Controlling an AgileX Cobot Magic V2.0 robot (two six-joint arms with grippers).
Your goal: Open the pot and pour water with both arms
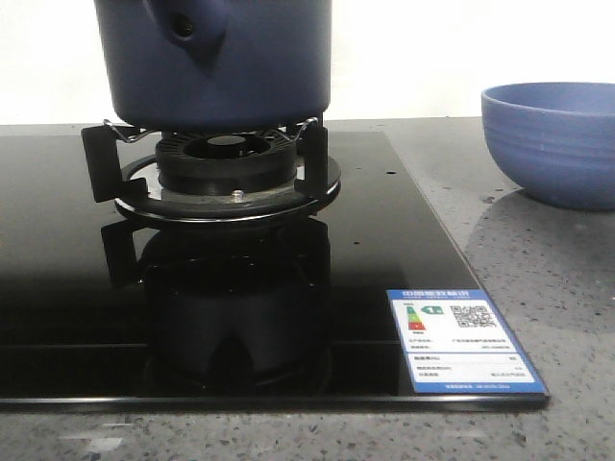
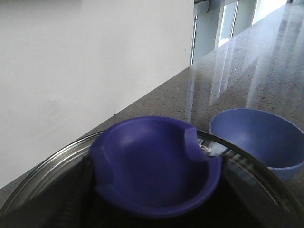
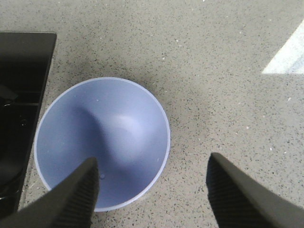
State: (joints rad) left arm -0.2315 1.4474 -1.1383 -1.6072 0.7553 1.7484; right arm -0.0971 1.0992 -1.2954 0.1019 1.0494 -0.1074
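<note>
The dark navy pot stands on the burner grate, its holed nub facing the front view; its top is cut off there. In the left wrist view a purple-blue cupped lid knob sits on a glass lid with a metal rim. My left gripper is open around that knob, dark fingers at its sides. My right gripper hangs open over the counter, one finger above the periwinkle bowl. Neither gripper shows in the front view.
The burner sits on a black glass cooktop with a blue label sticker at its front right corner. The bowl stands on the speckled stone counter right of the cooktop. A white wall runs behind.
</note>
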